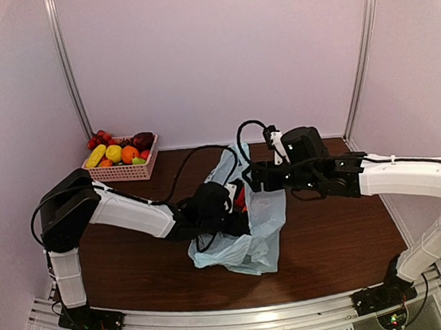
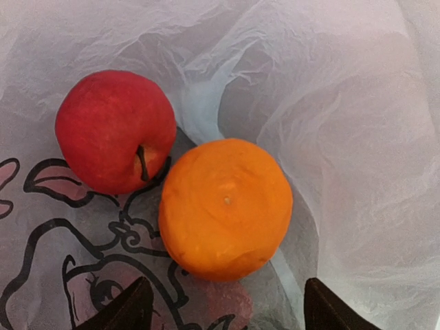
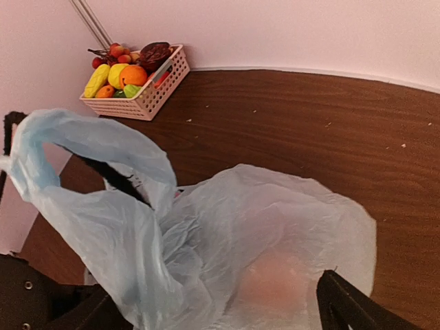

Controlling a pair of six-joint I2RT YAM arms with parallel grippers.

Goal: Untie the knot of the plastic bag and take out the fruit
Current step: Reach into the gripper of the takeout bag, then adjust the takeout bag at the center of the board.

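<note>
The light blue plastic bag (image 1: 265, 221) lies in the middle of the table, its mouth slack. My left gripper (image 2: 223, 313) is inside it, open, its fingertips (image 2: 127, 309) just short of an orange (image 2: 225, 208). A red apple (image 2: 113, 130) touches the orange on the bag's printed wall (image 2: 62, 261). My right gripper (image 3: 216, 313) hangs open over the bag (image 3: 275, 220), thin plastic lying between its wide-set fingers (image 3: 350, 309). One handle loop (image 3: 89, 141) stands up free at the left. A pinkish fruit (image 3: 275, 282) shows through the plastic. No knot is in view.
A pink lattice basket (image 1: 126, 171) full of toy fruit stands at the back left corner, also in the right wrist view (image 3: 155, 93). Brown tabletop (image 3: 309, 124) stretches behind and to the right of the bag. White walls close in on three sides.
</note>
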